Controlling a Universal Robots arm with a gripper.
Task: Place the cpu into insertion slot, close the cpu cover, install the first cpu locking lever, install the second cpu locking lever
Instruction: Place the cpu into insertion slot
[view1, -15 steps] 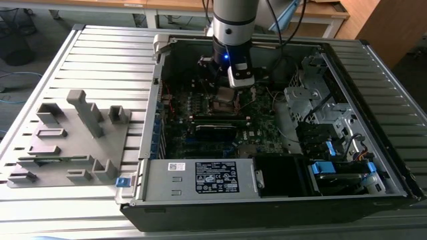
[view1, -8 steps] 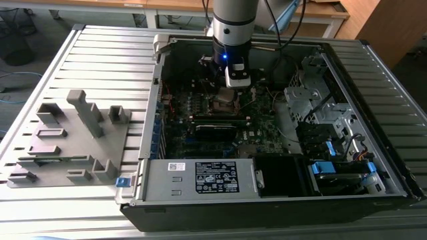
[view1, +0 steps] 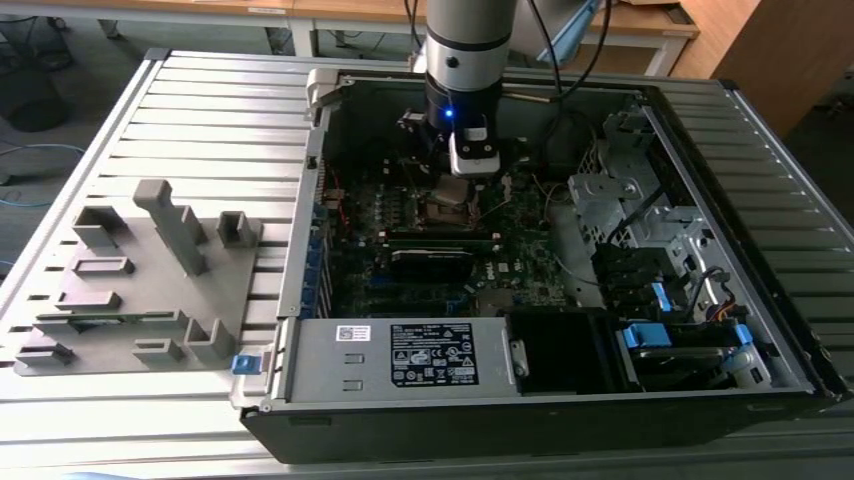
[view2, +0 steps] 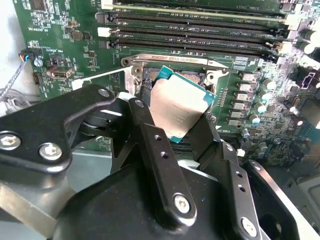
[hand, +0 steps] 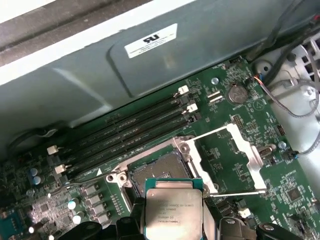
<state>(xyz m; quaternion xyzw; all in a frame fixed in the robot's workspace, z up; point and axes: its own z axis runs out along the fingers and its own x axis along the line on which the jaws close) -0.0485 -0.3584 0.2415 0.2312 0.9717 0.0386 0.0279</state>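
While in claw, cpu near slot

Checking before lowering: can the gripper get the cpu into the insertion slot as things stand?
Probably yes: the gripper holds the cpu close to the insertion slot, which lies bare, with the cpu cover swung open to one side.

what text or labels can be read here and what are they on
Black label on the silver box: print too small to read.
White sticker on the case wall: blurred.
cpu top: faint print, unreadable.
Motherboard markings: too small.
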